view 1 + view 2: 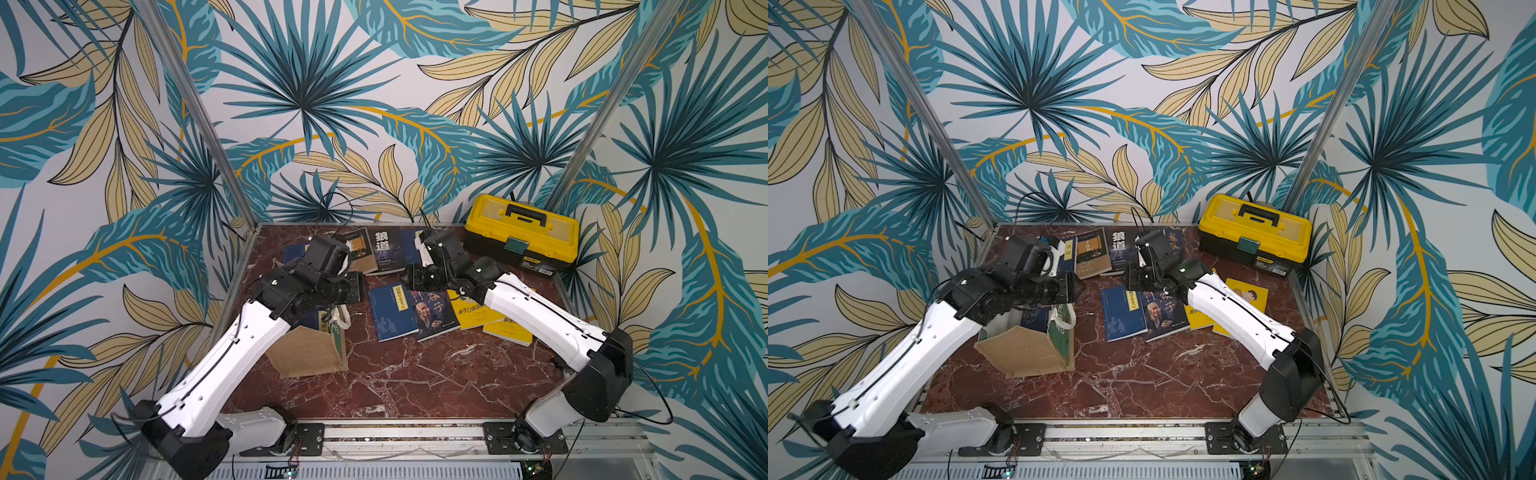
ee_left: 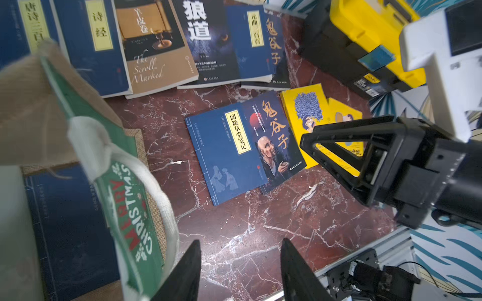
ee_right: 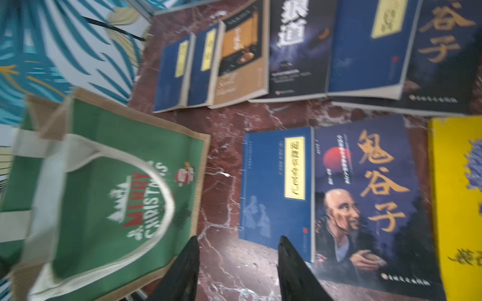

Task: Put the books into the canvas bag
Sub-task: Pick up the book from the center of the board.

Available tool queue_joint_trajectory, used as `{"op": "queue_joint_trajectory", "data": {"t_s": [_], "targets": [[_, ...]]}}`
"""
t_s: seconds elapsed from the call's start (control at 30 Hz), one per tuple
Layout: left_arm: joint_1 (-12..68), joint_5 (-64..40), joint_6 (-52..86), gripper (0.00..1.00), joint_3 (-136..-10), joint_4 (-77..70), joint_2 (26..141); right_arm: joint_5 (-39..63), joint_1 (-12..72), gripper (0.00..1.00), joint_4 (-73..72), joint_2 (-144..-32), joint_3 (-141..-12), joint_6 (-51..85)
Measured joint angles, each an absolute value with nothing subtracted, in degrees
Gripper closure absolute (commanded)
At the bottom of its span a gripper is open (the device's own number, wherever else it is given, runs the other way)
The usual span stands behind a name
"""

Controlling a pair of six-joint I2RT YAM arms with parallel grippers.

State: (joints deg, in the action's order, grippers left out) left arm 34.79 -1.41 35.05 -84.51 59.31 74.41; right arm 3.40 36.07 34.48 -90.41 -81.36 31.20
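The canvas bag (image 1: pixel 309 353) (image 1: pixel 1021 353) sits at the table's left under my left arm, its green "Merry Christmas" panel (image 2: pixel 125 208) (image 3: pixel 117 195) facing the middle. A navy book (image 2: pixel 73 221) shows inside its mouth. Several books (image 1: pixel 384 249) lie in a row at the back. A navy book (image 1: pixel 390 311) (image 3: pixel 273 187), a dark portrait book (image 1: pixel 434 316) and two yellow books (image 1: pixel 478 318) lie mid-table. My left gripper (image 2: pixel 241 242) (image 1: pixel 360 286) hangs open and empty over bare marble beside the bag. My right gripper (image 3: pixel 238 238) (image 1: pixel 409 280) (image 2: pixel 310 146) is open and empty near the navy book's edge.
A yellow-and-black toolbox (image 1: pixel 521 232) (image 1: pixel 1254 232) stands at the back right corner. Leaf-patterned walls close in the table (image 1: pixel 415 382) on three sides. The two grippers face each other a short way apart above the mid-table books.
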Motion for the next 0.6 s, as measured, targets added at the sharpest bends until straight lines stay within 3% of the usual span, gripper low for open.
{"op": "queue_joint_trajectory", "data": {"t_s": [0.33, 0.6], "targets": [[39.24, 1.10, 40.80, 0.38, -78.50, 48.49, 87.13, 4.84, 30.41, 0.50, 34.59, -92.33, -73.32, 31.20], [38.26, -0.71, 45.06, 0.37, -70.37, 35.86, 96.16, 8.23, 30.02, 0.50, 34.15, -104.57, -77.93, 31.00]]}}
